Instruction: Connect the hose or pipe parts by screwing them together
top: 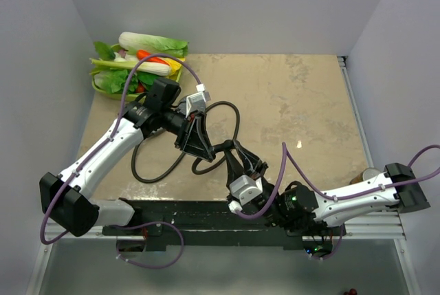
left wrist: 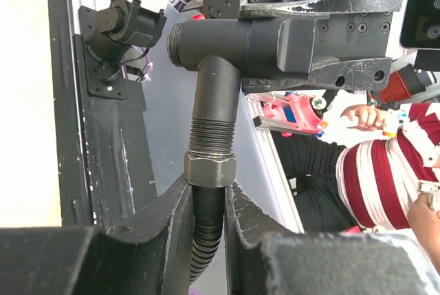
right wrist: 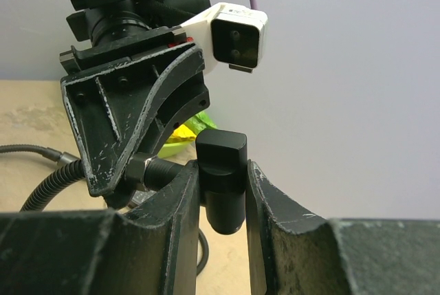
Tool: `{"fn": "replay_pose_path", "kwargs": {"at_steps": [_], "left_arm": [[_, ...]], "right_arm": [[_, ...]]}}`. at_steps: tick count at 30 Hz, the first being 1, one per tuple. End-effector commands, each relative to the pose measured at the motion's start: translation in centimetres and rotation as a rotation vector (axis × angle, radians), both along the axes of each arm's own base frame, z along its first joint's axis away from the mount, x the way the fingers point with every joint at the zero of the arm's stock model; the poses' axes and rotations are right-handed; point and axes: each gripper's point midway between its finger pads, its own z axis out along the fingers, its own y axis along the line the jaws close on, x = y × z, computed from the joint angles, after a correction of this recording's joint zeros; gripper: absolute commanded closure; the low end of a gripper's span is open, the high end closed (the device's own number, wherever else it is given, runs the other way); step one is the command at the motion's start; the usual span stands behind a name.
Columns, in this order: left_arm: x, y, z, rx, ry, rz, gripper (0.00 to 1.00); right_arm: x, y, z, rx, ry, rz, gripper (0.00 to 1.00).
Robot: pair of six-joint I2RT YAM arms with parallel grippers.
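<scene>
Hanging above the tan bench [top: 295, 102], the dark grey, threaded-handled shower head [left wrist: 216, 95] is being pinched by the right gripper [right wrist: 221, 171]; the thin dark ribbed hose [left wrist: 206, 240], its hex nut [left wrist: 210, 169] touching the threads [left wrist: 212, 133], is being pinched by the left gripper [left wrist: 208, 192].

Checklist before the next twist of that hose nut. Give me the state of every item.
1. The left gripper is clamped on the hose just below the hex nut: ok.
2. The right gripper is clamped on the dark fitting: ok.
3. Nut in line with the threaded stub: ok, looks straight.
4. Nut fully seated: not ok, bare threads show above it.
5. Threads caught inside the nut: cannot tell.
6. Hose slack: ok, loose loops lie on the table.
</scene>
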Motion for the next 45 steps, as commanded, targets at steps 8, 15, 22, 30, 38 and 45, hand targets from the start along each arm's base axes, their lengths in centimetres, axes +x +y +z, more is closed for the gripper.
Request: {"fn": "replay_pose_path", "kwargs": {"at_steps": [8,15,22,30,38,45], "left_arm": [[-3.0,1.7,3.7,-0.166,0.039,-0.179,1.00],[-2.4,1.2,2.7,-0.138,0.005,-0.138,1.00],[-1.5,0.6,1.8,-0.098,-0.037,-0.077,1.00],[0.5,-0.3,0.9,-0.023,-0.101,0.035,1.00],[2.0,-0.4,-0.2,0.052,-0.191,0.107,1.00],[3.9,0.1,-2.1,0.149,-0.345,0.190,1.00]], "right_arm": [[-1.0,1.6,0.6,0.099,0.059,0.096,1.00],[-2.0,3.8,-0.7,0.051,0.131,0.178,1.00],[-2.8,4.3,-2.4,-0.016,0.194,0.214,1.00],[-3.8,4.4,-3.1,-0.033,0.227,0.222,1.00],[-4.6,5.1,-3.5,-0.040,0.265,0.244,1.00],[-5.3,5.8,-4.1,-0.022,0.343,0.280,1.00]]}}
